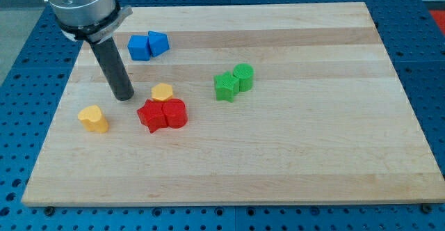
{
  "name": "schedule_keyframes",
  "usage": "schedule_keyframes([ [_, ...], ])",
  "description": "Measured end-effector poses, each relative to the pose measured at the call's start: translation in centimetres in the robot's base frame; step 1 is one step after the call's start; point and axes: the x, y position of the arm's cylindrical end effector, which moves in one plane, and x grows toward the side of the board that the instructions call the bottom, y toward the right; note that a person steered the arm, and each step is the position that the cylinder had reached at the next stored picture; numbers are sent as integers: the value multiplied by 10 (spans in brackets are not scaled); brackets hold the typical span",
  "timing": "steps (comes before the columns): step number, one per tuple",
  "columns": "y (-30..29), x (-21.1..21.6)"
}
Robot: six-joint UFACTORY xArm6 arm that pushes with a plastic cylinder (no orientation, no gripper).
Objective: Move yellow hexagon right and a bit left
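Observation:
The yellow hexagon (162, 92) sits on the wooden board (292, 154), left of centre, touching the top of the red blocks. My tip (125, 97) rests on the board a short way to the hexagon's left, with a small gap between them. The dark rod rises from the tip toward the view's top left.
A red star block (150, 115) and a red cylinder (175, 113) sit together just below the hexagon. A yellow heart-like block (93, 118) lies at lower left. Two blue blocks (148, 46) stand at the top. A green star (225, 86) and a green cylinder (243, 76) sit at centre.

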Motion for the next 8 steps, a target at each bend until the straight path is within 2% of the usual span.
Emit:
schedule_keyframes([
  [1,6,-8],
  [5,112,-20],
  [8,121,2],
])
